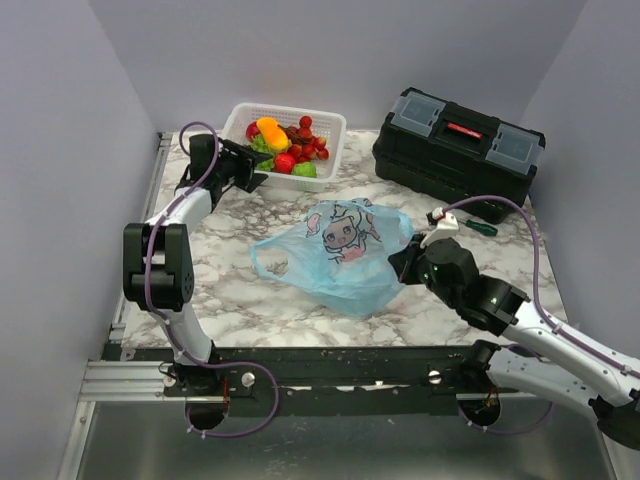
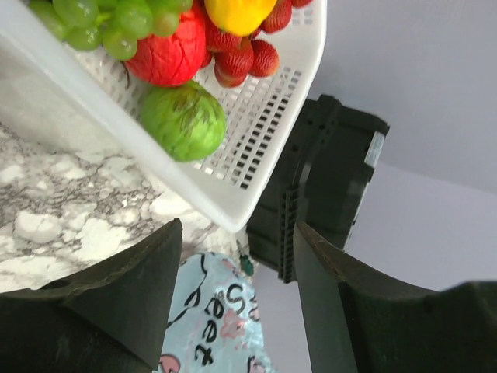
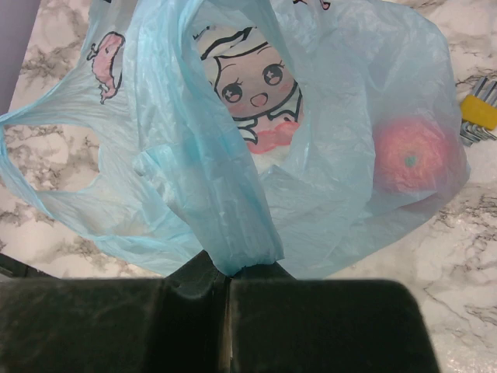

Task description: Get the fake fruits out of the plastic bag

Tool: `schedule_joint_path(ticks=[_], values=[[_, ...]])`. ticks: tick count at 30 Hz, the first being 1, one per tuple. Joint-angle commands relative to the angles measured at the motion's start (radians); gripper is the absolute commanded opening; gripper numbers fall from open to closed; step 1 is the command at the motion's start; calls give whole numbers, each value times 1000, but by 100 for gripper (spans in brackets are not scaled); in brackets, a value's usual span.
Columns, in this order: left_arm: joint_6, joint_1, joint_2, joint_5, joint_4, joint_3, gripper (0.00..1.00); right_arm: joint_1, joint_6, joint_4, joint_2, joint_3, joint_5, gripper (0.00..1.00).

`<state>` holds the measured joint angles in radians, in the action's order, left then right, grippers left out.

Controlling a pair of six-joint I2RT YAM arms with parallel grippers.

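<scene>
From above, a marble table [image 1: 230, 290] is seen. A white lattice basket [image 1: 335, 130] is set at its far edge, left of centre, and most of the fake fruits [image 1: 285, 140] are piled in it. A black toolbox [image 1: 460, 140] is placed at the far right corner. The plastic bag [image 1: 340, 260] lies loosely bunched near the middle of the table. The left gripper [image 1: 255, 172] is held just beside the basket's left near corner. The right gripper [image 1: 400, 262] is pressed against the bag's right edge.

In the left wrist view, the 2 fingers [image 2: 147, 287] of the left gripper [image 2: 237, 233] are held apart and nothing is gripped between them. Beyond them the basket [image 2: 264, 132] is seen with green grapes [image 2: 116, 19], a red fruit [image 2: 167, 58], red berries [image 2: 241, 58], a yellow-orange piece [image 2: 237, 12] and a green round fruit [image 2: 182, 120] in it. The toolbox [image 2: 326, 186] and a corner of the bag [image 2: 210, 318] are also seen.

In the right wrist view, the right gripper [image 3: 225, 284] is closed tight on a fold of the bag [image 3: 233, 140]. 1 round red fruit [image 3: 410, 155] is seen through the film, inside the bag near its right side. A yellow tool [image 3: 477, 109] is cut off by the right edge.
</scene>
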<state>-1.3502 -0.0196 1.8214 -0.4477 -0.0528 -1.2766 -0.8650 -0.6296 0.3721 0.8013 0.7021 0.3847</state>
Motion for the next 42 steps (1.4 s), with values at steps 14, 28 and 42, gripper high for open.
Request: schedule_joint_path(ticks=[14,28,42], values=[[179,-127,-326,-172,-152,244,57,-6,23,-107,57,10,-74,1],[299,-151,-597,-382,-308,521,56,-7,99,-395,377,124,-512,1],[420,-208,-808,-159,-82,647,54,-9,82,-483,573,244,-778,1]])
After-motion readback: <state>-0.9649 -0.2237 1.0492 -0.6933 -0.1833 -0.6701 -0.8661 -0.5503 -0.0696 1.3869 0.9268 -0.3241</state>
